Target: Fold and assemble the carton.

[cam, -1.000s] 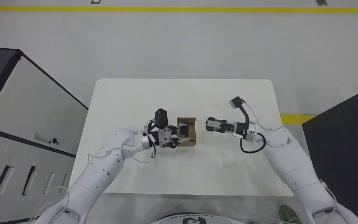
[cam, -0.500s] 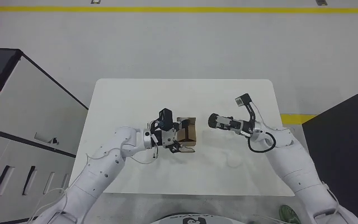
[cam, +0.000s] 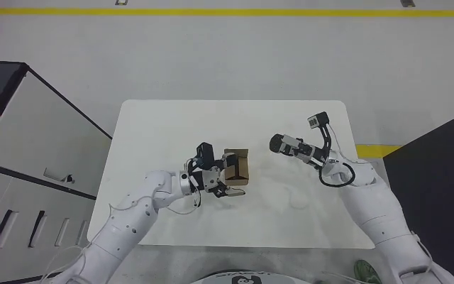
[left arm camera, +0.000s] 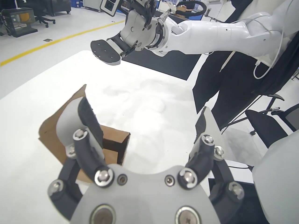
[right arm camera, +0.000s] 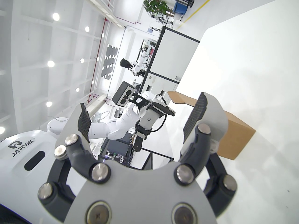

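You had the carton [cam: 239,167] near the middle of the table [cam: 163,128], with your left gripper [cam: 230,177], jaws spread wide, just beside it on one side and your right gripper [cam: 275,144], jaws also wide, well apart on the opposite side.

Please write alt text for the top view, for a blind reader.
A small brown carton sits on a white table, the open left gripper at its side. The open right gripper hovers apart from it.
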You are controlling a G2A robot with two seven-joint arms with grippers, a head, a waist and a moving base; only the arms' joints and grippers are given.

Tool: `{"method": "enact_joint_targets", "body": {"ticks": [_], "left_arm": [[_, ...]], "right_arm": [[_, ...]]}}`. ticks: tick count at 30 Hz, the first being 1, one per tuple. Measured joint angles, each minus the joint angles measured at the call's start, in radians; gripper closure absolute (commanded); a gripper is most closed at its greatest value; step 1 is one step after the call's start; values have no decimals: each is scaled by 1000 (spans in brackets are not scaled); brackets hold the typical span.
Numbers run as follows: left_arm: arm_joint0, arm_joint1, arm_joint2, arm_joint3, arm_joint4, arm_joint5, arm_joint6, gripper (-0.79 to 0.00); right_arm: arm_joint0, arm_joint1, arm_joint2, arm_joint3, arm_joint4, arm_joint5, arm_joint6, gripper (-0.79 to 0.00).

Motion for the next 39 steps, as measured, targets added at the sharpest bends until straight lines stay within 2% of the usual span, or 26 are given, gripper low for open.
{"method": "enact_joint_targets", "body": {"ticks": [8, 9, 10, 11, 12, 16, 27, 33, 39], "left_arm": [[30, 3, -4, 2, -32, 11, -17, -785], [41, 5, -7, 0, -35, 8, -19, -754], [55, 7, -10, -4, -38, 5, -19, -326], [73, 11, -18, -9, -40, 3, -17, -34], [87, 14, -24, -15, -41, 4, -13, 0], [138, 23, -42, -44, -36, -5, -11, 0], [158, 24, -31, -36, -50, 6, -46, 0], [162, 21, -21, 26, -60, 35, -23, 0], [127, 3, 24, 102, -34, 64, 47, 0]], "right_arm": [[-11, -2, -2, -19, -10, 34, -33, -785], [-10, -1, -1, -18, -13, 39, -34, -785], [-7, -1, -1, -16, -15, 44, -34, -785], [-1, -2, -1, -12, -18, 52, -34, -785], [4, -2, -2, -8, -20, 58, -34, -785], [38, -7, -14, 12, -36, 79, -43, -785], [46, -12, -28, 1, -59, 99, -69, -785], [110, -32, -90, 39, -73, 119, -73, -785], [207, -66, -173, 141, -67, 91, -75, -785]]}}
